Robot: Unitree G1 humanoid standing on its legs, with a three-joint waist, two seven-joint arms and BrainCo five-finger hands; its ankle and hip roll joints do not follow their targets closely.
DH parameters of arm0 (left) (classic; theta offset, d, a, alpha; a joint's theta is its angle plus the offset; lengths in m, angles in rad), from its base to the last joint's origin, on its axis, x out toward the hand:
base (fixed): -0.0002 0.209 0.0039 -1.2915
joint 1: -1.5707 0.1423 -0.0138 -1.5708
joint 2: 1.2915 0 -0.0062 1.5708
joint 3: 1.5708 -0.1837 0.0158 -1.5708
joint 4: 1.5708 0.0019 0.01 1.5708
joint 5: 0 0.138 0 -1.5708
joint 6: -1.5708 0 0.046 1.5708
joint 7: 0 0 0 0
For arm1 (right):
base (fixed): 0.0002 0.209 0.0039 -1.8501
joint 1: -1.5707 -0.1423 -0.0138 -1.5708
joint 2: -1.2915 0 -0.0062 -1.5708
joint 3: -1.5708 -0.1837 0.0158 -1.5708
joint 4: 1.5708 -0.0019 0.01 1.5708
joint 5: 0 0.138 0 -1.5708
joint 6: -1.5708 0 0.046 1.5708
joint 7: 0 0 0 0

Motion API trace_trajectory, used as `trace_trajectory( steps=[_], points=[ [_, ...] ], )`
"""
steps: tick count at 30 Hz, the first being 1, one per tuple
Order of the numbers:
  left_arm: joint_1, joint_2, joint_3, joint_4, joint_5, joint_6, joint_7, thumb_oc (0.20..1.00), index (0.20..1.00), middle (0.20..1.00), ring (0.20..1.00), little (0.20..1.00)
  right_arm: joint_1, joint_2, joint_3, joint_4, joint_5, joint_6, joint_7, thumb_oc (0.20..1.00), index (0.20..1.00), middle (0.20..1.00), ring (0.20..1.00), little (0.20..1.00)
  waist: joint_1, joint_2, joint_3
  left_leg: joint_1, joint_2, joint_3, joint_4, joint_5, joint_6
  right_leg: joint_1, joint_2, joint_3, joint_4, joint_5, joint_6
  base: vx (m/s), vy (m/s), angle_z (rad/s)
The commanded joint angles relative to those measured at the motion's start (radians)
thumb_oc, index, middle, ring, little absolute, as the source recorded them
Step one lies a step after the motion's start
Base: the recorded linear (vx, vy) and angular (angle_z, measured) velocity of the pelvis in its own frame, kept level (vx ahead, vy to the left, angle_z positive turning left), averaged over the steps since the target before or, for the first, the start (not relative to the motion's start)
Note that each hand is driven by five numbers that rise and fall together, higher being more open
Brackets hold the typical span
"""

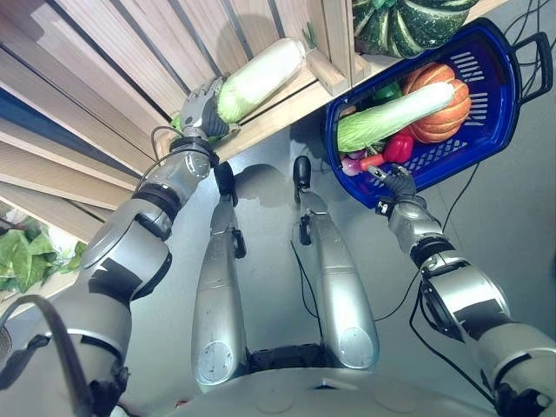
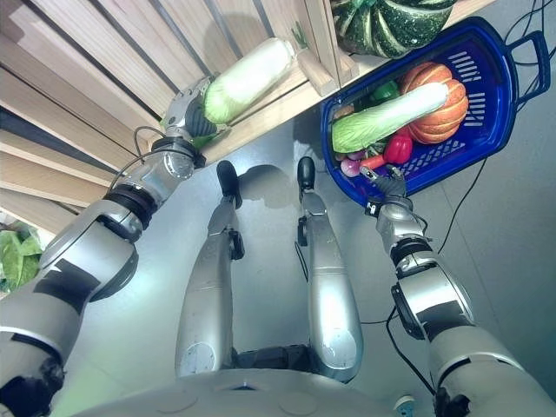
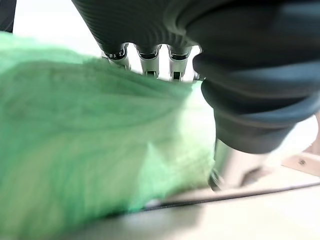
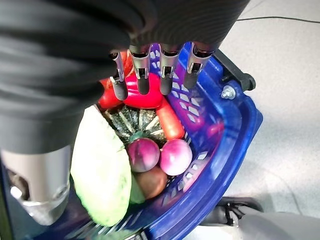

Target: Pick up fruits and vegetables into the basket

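A long pale-green cabbage (image 1: 261, 78) lies on the wooden shelf (image 1: 287, 109). My left hand (image 1: 201, 111) is curled round its leafy end, and in the left wrist view the fingers (image 3: 145, 62) reach over the green leaves (image 3: 90, 140). My right hand (image 1: 400, 182) is open above the blue basket (image 1: 495, 122) by its near rim, tilted, to the right of the shelf. Inside are another cabbage (image 1: 395, 117), an orange pumpkin (image 1: 439, 104), a red pepper (image 4: 145, 97), a carrot (image 4: 170, 120), a small striped squash (image 4: 135, 122) and two round purple vegetables (image 4: 176, 156).
A large dark-green striped squash (image 1: 408, 22) sits on the shelf just behind the basket, past a wooden divider (image 1: 326, 69). Leafy greens (image 1: 22, 256) lie at the far left. Grey floor (image 1: 512, 226) spreads below and to the right.
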Motion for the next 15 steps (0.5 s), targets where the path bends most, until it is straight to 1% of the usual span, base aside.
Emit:
trace_trajectory(
  steps=[1, 15],
  points=[
    [0.025, -0.012, 0.042, 0.090, -0.035, 0.030, -0.034, 0.200, 0.200, 0.200, 0.200, 0.200, 0.027, -0.019, 0.017, 0.007, 0.001, -0.007, -0.004, 1.000, 1.000, 1.000, 1.000, 1.000, 0.024, -0.027, -0.024, -0.022, -0.033, -0.013, 0.047, -0.098, -0.007, 0.028, 0.036, -0.027, -0.086, 0.054, 0.045, 0.00, 0.000, 0.00],
    [0.034, -0.007, 0.055, 0.114, -0.044, 0.005, -0.041, 0.200, 0.200, 0.200, 0.200, 0.200, 0.021, -0.014, 0.025, 0.009, 0.004, -0.016, -0.011, 1.000, 1.000, 1.000, 1.000, 1.000, 0.029, -0.025, -0.024, -0.026, -0.032, -0.017, 0.042, -0.095, -0.009, 0.025, 0.039, -0.029, -0.087, 0.048, 0.043, 0.00, 0.000, 0.00]
  ],
)
